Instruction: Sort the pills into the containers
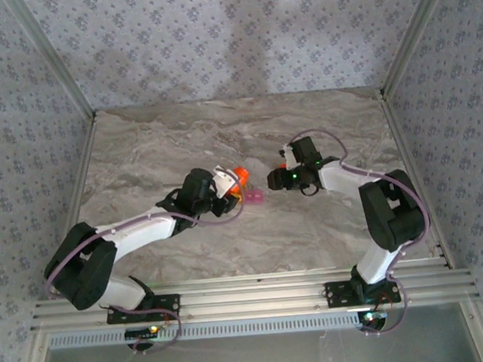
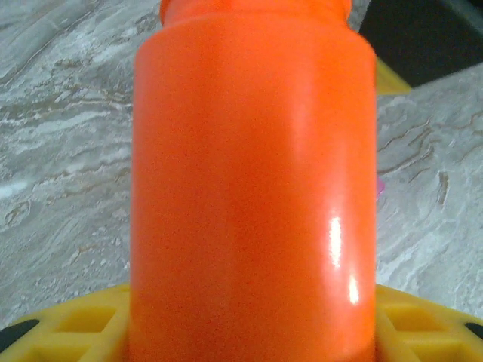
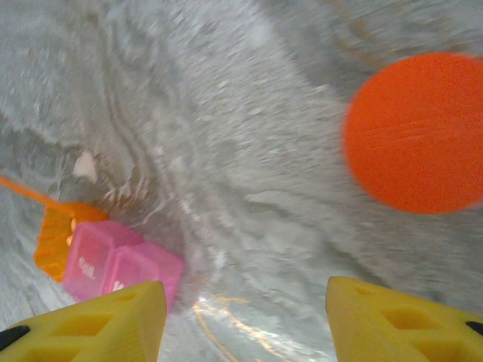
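Fingers (image 3: 90, 324) apart above table (image 3: 249, 151); pink-orange containers (image 3: 106, 260) beside one; orange bottle (image 3: 415, 132) apart.

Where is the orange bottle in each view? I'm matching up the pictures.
Top external: orange bottle at centre, held by left pincer.
Left wrist: bottle close up, centre.
Right wrist: bottle end-on, upper right, blurred.
Shared landmark: pink container beside it; lower left in right wrist.

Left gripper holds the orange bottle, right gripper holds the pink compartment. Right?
No. The left gripper does hold the orange bottle, but the right gripper is open and empty: the right wrist view shows the pink compartment lying on the table beside it.
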Controlling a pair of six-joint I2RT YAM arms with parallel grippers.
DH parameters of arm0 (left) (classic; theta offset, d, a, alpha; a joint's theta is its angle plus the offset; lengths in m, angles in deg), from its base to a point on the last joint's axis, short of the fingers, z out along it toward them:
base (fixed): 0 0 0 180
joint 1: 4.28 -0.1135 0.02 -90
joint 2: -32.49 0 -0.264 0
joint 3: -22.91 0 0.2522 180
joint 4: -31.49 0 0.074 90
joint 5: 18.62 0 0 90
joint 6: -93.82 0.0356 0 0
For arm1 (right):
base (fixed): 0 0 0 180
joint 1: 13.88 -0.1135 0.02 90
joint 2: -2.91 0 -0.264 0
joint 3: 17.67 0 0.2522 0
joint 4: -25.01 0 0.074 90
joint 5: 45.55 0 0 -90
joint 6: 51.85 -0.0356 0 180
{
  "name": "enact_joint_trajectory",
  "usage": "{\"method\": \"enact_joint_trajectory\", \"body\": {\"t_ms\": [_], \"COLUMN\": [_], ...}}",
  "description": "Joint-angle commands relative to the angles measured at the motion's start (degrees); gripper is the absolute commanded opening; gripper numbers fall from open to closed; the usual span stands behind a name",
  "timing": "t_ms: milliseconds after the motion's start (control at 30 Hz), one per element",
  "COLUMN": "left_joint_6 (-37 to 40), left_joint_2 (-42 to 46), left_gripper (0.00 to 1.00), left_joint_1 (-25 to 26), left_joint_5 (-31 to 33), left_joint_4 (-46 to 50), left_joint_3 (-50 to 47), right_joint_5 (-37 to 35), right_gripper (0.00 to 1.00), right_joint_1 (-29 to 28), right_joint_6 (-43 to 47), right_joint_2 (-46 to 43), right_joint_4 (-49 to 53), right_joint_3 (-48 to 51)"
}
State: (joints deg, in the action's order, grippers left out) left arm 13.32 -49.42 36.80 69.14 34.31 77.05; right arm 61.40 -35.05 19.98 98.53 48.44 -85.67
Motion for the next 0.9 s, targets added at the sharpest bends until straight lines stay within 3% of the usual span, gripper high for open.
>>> {"method": "enact_joint_trajectory", "body": {"t_ms": [0, 500, 867], "left_joint_6": [-0.51, -0.02, -4.89], "left_joint_2": [-0.36, 1.68, -5.0], "left_gripper": [0.0, 0.0, 0.0], "left_joint_1": [-0.47, -3.91, -4.17], "left_joint_5": [-2.93, -13.03, -14.4], "left_joint_4": [-5.74, -5.77, -23.93], "left_joint_3": [2.89, 14.05, 19.09], "right_joint_5": [-2.06, -6.62, -6.75], "right_gripper": [0.6, 0.61, 0.62], "right_joint_1": [2.66, 8.63, 10.71], "right_joint_6": [-3.65, -3.97, -1.41], "right_joint_2": [-3.47, -6.43, -5.3], "right_joint_4": [-1.64, 6.04, 12.5], "right_joint_3": [1.64, -5.9, -13.1]}}
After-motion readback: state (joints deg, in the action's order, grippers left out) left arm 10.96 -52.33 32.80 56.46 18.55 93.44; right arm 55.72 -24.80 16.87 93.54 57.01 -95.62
